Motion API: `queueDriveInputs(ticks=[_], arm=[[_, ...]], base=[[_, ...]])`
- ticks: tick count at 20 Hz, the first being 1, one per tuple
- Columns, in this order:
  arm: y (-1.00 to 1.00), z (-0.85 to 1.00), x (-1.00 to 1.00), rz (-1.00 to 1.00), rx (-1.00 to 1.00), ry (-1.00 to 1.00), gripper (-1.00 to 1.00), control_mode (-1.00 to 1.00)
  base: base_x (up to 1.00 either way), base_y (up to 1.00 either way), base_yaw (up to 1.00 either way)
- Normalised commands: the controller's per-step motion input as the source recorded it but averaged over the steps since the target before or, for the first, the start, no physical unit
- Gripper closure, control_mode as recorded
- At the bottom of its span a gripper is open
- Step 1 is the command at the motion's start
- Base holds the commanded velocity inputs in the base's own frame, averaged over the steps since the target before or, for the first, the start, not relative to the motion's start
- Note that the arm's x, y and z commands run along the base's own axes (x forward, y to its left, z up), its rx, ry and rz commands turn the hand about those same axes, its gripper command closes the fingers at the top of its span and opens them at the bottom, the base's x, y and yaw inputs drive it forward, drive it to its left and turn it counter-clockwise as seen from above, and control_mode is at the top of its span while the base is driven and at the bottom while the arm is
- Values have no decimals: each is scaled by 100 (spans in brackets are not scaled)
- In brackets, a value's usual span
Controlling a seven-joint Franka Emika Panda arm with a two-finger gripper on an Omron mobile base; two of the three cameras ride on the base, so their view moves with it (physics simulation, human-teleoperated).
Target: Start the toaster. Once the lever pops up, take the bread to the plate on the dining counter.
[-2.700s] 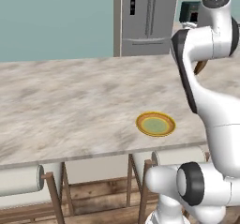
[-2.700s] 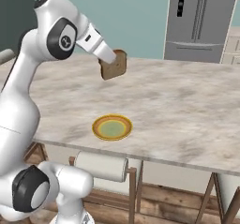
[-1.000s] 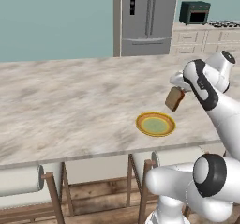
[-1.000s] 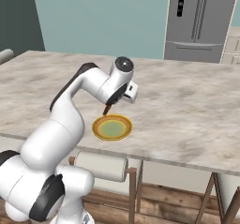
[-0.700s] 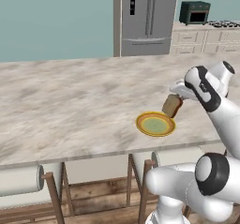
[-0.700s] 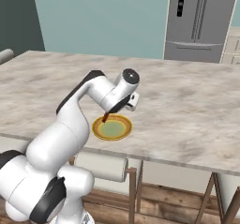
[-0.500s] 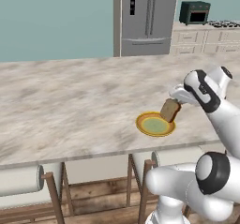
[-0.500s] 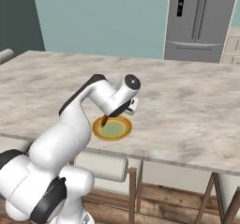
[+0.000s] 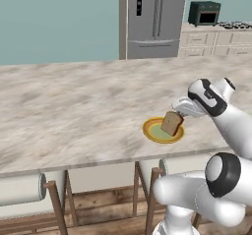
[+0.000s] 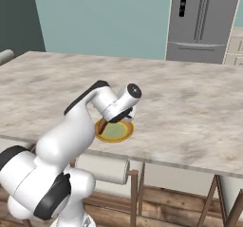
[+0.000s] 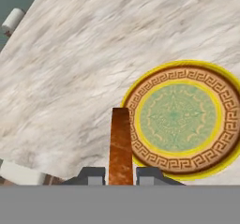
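Observation:
My gripper (image 9: 177,116) is shut on the bread (image 9: 171,124), a brown toasted slice held on edge and tilted just above the right side of the plate (image 9: 150,131). In the hand view the bread (image 11: 120,143) rises edge-on between my fingertips (image 11: 96,175), over the left rim of the yellow, orange-rimmed plate (image 11: 178,115). From the right base view the bread (image 10: 104,126) hangs at the near-left edge of the plate (image 10: 126,134), under my gripper (image 10: 110,121). The plate rests on the dining counter (image 9: 74,111). The toaster is out of view.
The plate sits close to the dining counter's front edge (image 10: 190,162). White-cushioned stools (image 9: 19,190) (image 10: 102,169) stand tucked under that edge. A steel fridge (image 9: 155,20) and cabinets with a small oven (image 9: 204,13) stand far behind.
The arm has come down and carried the bread lower, from above and to the right of the plate to just over the plate's edge. The gripper stayed shut.

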Motion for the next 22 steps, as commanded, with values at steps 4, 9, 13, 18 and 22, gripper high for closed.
queueDriveInputs(ticks=[4, 9, 13, 18, 22], arm=[[5, -17, 24, 3, 2, 0, 100, -100], [1, -11, 25, 0, 0, 0, 100, -100], [6, -17, 17, 0, 0, 0, 100, -100], [11, -20, 12, 0, 0, 0, 100, -100], [11, -20, 14, 0, 0, 0, 100, -100]], base=[[0, 0, 0], [0, 0, 0], [0, 0, 0], [0, 0, 0], [0, 0, 0]])
